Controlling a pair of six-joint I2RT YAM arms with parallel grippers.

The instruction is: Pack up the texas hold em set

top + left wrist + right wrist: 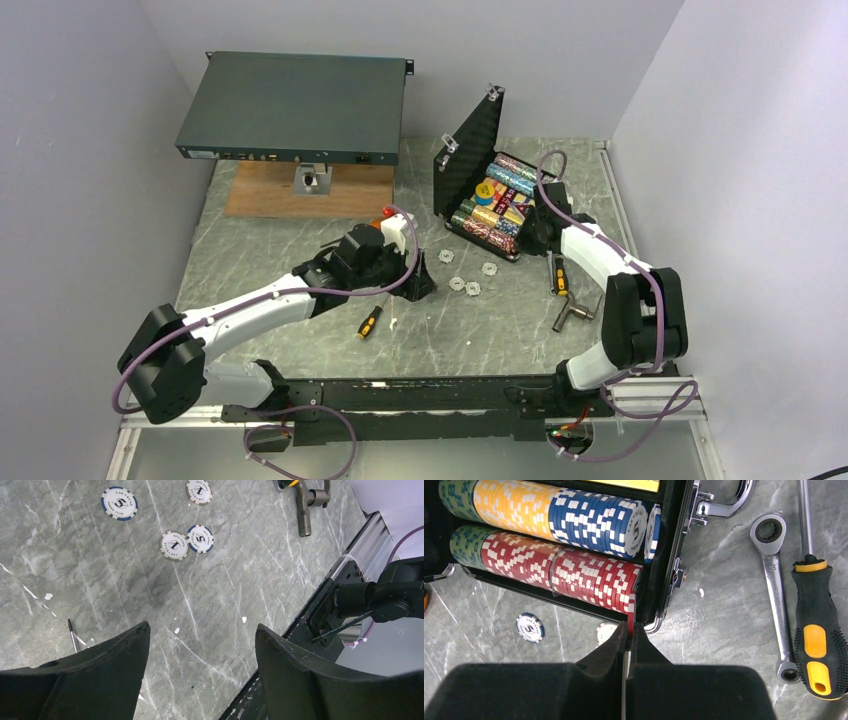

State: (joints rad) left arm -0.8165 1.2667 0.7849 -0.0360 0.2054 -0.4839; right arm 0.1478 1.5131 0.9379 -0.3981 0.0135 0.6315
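1. My left end effector [202,630] hangs spread wide over the worktop [90,595] and holds nothing. I judge that spread is there so it can drop over a chip lying flat.
2. Four loose chips [174,545] lie face-up ahead of it, two touching and two apart. None is packed yet, so they look like the work left.
3. The case [470,150] sits at the far right of the worktop with its lid propped upright, which leaves the chip rows [549,540] open from above.
4. My right end effector [629,630] is closed tight at the case's near corner, right at the end of the red row [564,570]. A red chip edge runs down to the tips. I cannot tell whether it is pinched or only nudged into line.
5. A screwdriver [816,630] and wrench [774,580] lie just beside the case. They are not part of the set, so I would steer around them.
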